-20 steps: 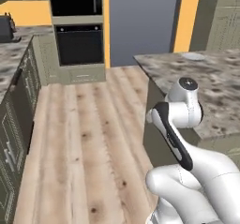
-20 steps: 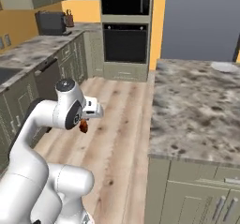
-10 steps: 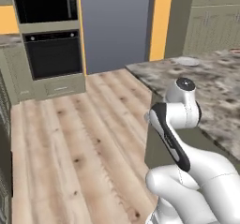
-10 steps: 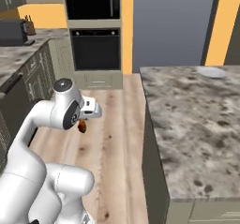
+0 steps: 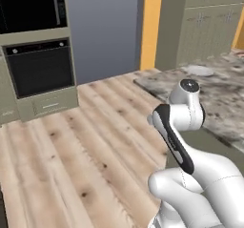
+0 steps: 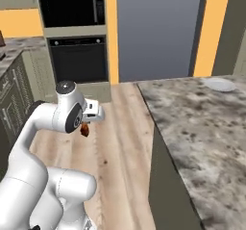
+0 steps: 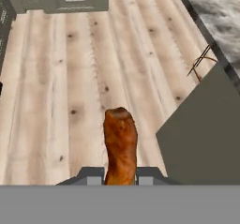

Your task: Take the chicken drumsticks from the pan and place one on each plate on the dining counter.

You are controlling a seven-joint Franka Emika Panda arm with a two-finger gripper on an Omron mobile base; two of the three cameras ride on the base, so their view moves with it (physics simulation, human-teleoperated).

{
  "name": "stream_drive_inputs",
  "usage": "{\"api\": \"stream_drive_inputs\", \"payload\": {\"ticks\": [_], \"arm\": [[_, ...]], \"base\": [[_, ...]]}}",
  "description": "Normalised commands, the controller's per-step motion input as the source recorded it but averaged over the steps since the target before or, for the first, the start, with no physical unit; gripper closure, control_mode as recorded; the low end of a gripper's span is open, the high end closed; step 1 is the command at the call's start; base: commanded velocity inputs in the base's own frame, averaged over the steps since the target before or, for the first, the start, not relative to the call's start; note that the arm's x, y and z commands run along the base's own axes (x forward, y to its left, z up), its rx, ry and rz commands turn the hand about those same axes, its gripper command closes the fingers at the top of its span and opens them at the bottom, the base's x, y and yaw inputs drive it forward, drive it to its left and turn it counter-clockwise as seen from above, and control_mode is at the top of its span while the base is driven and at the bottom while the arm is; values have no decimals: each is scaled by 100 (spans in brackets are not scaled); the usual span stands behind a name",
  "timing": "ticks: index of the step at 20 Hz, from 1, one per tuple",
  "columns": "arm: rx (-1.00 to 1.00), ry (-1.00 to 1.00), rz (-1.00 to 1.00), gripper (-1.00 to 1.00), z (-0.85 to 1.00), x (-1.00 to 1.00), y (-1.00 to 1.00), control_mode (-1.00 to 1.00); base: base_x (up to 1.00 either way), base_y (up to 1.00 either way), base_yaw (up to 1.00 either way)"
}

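One drumstick [image 7: 120,145] hangs clamped in the pincer [image 7: 120,175], whose fingers are closed tight on its lower end so the meat juts forward from them in the hand view; in the right base view it shows as a small brown lump under the hand, held out over the wooden floor [image 7: 61,78]. Just to the right of the pincer rises the olive side of the bench [image 6: 202,128], its granite top lower than the drumstick, as far as I can judge. Far along that top, well away from the pincer, sits a pale plate [image 6: 218,84].

The step in hand looks like the carry to the bench. To do it well, I judge the grip should stay firm and the hand level, since the meat is glossy and tapered and could slip if swung sharply. The drumstick needs keeping above the bench edge as it travels sideways, otherwise it may strike the slab's rim or the cabinet face beside it. Release should come low over the plate's centre, so the piece does not roll off.

Beyond the pincer, across the floor, stands a black oven [image 6: 79,59] set in a tall cabinet, with a grey wall panel and orange strips next to it; none of these lie in the path. I cannot make out a second plate.
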Motion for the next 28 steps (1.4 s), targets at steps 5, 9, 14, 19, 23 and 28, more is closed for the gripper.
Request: {"api": "stream_drive_inputs", "payload": {"ticks": [5,9,14,19,23,28], "arm": [[0,0,0,100,0,0,0,100],[0,0,0,100,0,0,0,100],[0,0,0,100,0,0,0,100],[0,0,0,100,0,0,0,100],[0,0,0,100,0,0,0,100],[0,0,0,100,0,0,0,100]], "base": [[92,71,-29],[92,71,-29],[92,70,-29],[92,68,-33],[92,62,-41],[83,53,-61]]}}
